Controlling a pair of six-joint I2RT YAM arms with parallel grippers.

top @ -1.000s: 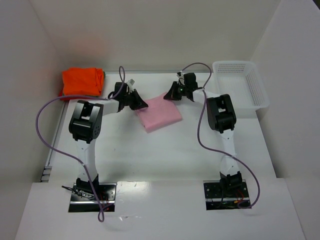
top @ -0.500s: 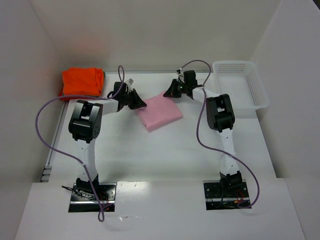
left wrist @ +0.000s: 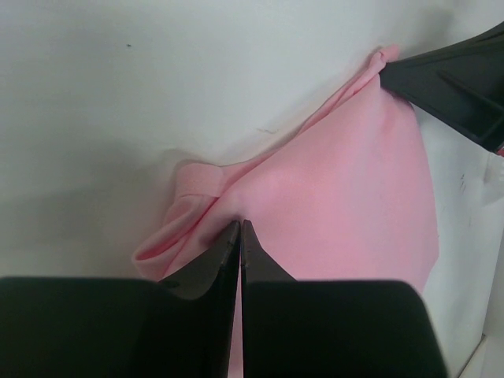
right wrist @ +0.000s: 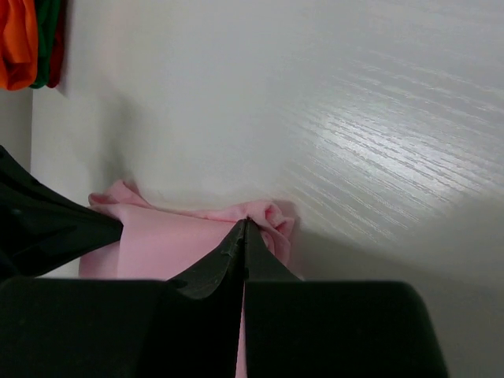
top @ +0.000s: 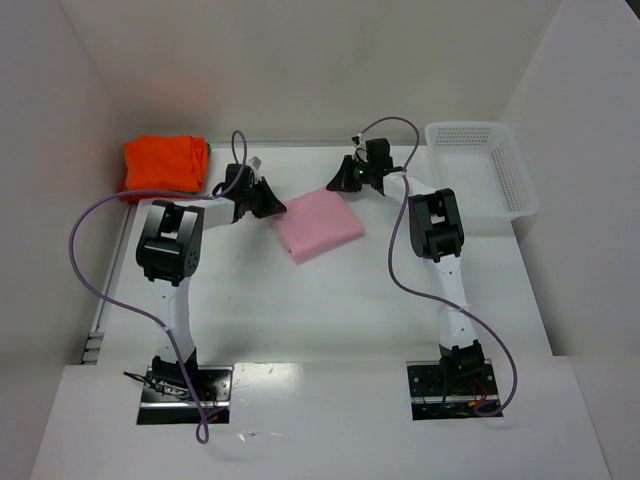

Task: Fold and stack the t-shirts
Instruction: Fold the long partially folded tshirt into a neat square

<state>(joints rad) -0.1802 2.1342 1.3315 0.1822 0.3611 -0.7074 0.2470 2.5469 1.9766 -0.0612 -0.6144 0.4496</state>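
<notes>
Pink t-shirt [top: 318, 228], folded, on the table [top: 320, 300] toward its far side. Pinched at the left corner by the left gripper [top: 272, 203], clamped tight on bunched cloth. Pinched at the far corner by the right gripper [top: 335, 185], clamped likewise. Well apart, far left: folded orange t-shirt [top: 163, 163], with an edge of green t-shirt [right wrist: 49, 31] beside it. Far right: white mesh basket [top: 470, 127].

I've pulled the left tool [top: 280, 206] and the right tool [top: 333, 186] slightly toward 11 o'clock, dragging the pale pink t-shirt [top: 318, 227] by its far corners.
</notes>
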